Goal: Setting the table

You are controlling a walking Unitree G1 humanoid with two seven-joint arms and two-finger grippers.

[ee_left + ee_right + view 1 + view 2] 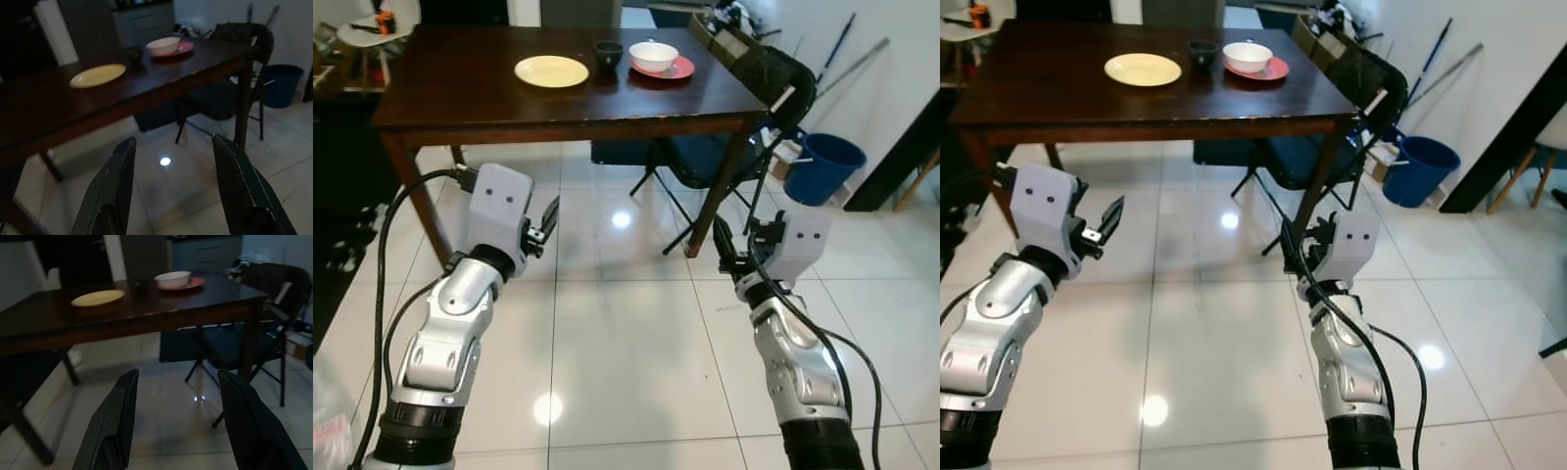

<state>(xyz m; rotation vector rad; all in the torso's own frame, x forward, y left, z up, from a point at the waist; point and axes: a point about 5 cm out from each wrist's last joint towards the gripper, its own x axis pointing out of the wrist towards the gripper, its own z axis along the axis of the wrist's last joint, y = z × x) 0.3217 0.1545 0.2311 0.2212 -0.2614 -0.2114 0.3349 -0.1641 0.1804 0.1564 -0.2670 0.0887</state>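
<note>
On the dark table (460, 98), a yellow plate (551, 70), a dark cup (608, 53) and a white bowl (653, 55) on a red saucer (676, 69) are seen (all likely rigid, breakable, best gripped by the rim). The left gripper (548, 223) and right gripper (719, 238) are held spread and empty above the floor, well short of the table.

- the table's far side is seen close to the top edge of the left eye view.
- what is inside the dark cup (608, 53) is too small to tell.
- the white bowl (653, 56) hides most of the red plate (679, 70) under it.
- the folding chair (759, 108) is partly hidden behind the table corner and leg.
- the wrist views are dark; the cup there is only a shadow.
</note>
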